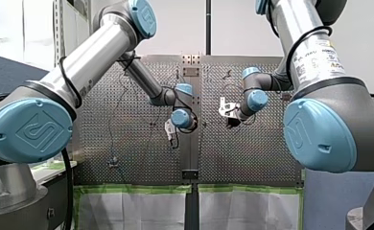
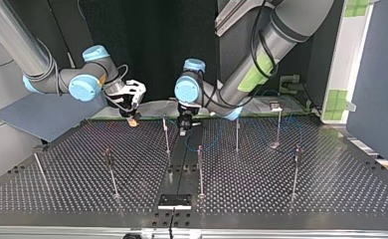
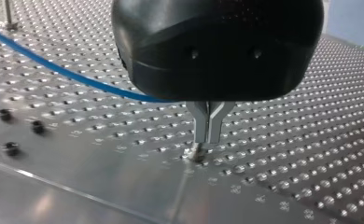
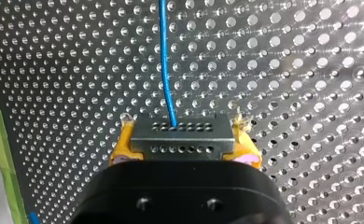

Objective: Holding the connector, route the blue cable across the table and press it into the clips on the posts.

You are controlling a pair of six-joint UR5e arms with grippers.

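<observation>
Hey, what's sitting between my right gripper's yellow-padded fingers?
The grey connector, with the blue cable running out ahead of it; the right wrist view shows this.

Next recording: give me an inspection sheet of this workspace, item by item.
Surface: perforated table, bare metal.
Job's things: connector clamped; thin posts upright.
Clutter: nothing seen but a black block at the table's edge.
Grippers: my right gripper shut on connector, yellow pads; my left gripper shut, tips near table.
Cables: blue cable leaves connector over the table; clipping cannot be told.
Surroundings: dark backdrop.
</observation>
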